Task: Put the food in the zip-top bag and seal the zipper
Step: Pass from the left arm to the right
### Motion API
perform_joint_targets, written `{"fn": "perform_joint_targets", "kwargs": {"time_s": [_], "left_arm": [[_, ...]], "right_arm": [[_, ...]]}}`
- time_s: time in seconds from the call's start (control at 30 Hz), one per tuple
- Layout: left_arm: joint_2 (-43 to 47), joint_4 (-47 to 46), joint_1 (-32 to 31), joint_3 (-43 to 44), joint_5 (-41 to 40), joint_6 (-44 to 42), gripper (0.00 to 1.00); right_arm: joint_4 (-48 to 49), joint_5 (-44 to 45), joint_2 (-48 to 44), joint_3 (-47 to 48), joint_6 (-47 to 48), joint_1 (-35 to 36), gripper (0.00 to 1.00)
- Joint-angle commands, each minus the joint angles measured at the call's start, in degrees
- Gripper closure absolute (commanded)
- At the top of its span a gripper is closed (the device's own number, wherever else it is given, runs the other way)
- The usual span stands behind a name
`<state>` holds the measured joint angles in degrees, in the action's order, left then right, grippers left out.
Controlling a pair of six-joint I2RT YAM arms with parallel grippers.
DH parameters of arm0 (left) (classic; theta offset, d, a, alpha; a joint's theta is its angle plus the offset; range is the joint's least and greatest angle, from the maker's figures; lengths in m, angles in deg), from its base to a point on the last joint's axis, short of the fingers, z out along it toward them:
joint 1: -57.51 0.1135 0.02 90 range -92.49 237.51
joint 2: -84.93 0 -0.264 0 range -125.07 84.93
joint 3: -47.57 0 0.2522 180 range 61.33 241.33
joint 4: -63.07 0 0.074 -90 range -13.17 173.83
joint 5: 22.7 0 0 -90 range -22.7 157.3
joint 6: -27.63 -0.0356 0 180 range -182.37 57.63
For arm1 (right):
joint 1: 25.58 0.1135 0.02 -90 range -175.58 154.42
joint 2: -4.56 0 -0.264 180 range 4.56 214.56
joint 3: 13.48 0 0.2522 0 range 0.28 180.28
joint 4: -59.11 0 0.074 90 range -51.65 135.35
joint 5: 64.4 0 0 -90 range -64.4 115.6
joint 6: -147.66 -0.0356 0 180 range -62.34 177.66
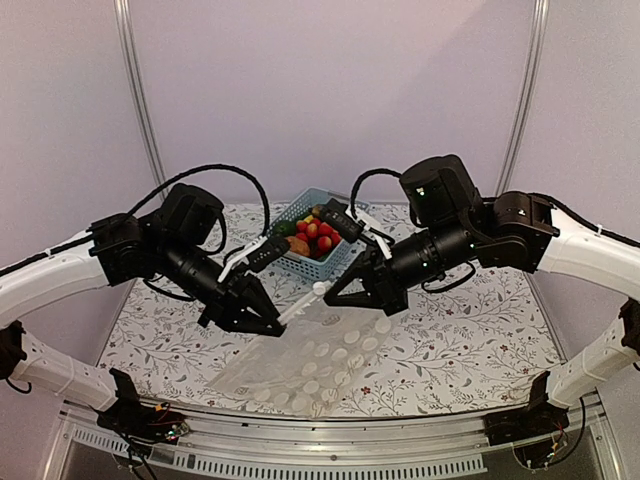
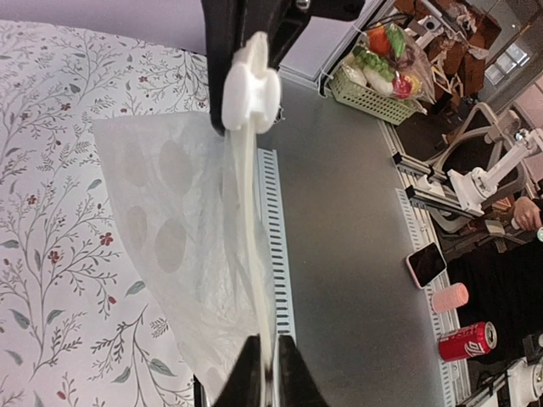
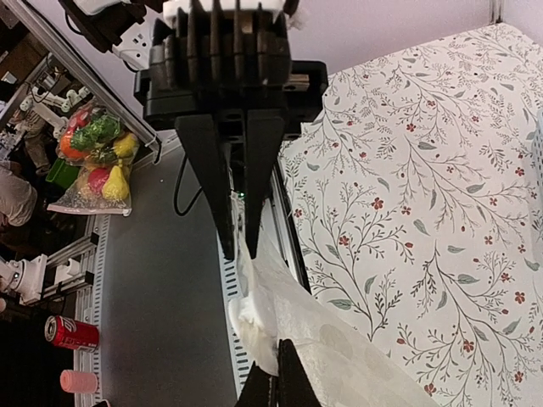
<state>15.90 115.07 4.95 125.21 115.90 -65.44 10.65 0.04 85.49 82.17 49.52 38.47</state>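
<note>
Held slantwise above the bench (image 1: pixel 470 340), the zip-top bag (image 1: pixel 310 370) has its long axis running from near left to far right in the top view. Its dotted body slopes down toward the near edge and its mouth edge is lifted off the cloth. The zipper (image 2: pixel 253 237) is a pale strip pulled straight between the two arms, running on the same slant.

The left gripper (image 1: pixel 278 326) is slightly open at the lower, left end of that edge. The right gripper (image 1: pixel 332 293) is closed tight on the higher, right end, with the zipper's white slider at its fingertips. The two stand close together, tip facing tip.

The food (image 1: pixel 316 232) sits apart from the bag in a light-blue slotted basket (image 1: pixel 340 262) at the far middle of the bench, just behind the arms.

A red drink can (image 3: pixel 75 332) stands off the bench; its white script is too small to read.

The bench is covered with a white cloth printed with grey twigs, leaves and small red flowers. A slotted metal rail (image 1: pixel 330 440) runs along its near edge. Pale lilac walls (image 1: pixel 330 90) with metal posts close in the back.
</note>
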Motion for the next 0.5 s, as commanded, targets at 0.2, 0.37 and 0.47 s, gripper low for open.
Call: {"fn": "perform_joint_targets", "kwargs": {"time_s": [0.2, 0.37, 0.47], "left_arm": [[1.4, -12.1, -0.8, 2.0, -7.8, 7.8, 0.12], [-0.1, -14.5, -1.0, 4.9, -10.2, 8.4, 0.14], [-1.8, -15.5, -2.1, 5.9, -10.6, 8.8, 0.20]], "right_arm": [[0.6, 0.9, 0.1, -0.2, -1.6, -0.2, 1.00], [0.3, 2.2, 0.1, -0.1, -2.7, -0.2, 1.00], [0.3, 2.5, 0.0, -0.1, -3.1, -0.2, 1.00]]}}
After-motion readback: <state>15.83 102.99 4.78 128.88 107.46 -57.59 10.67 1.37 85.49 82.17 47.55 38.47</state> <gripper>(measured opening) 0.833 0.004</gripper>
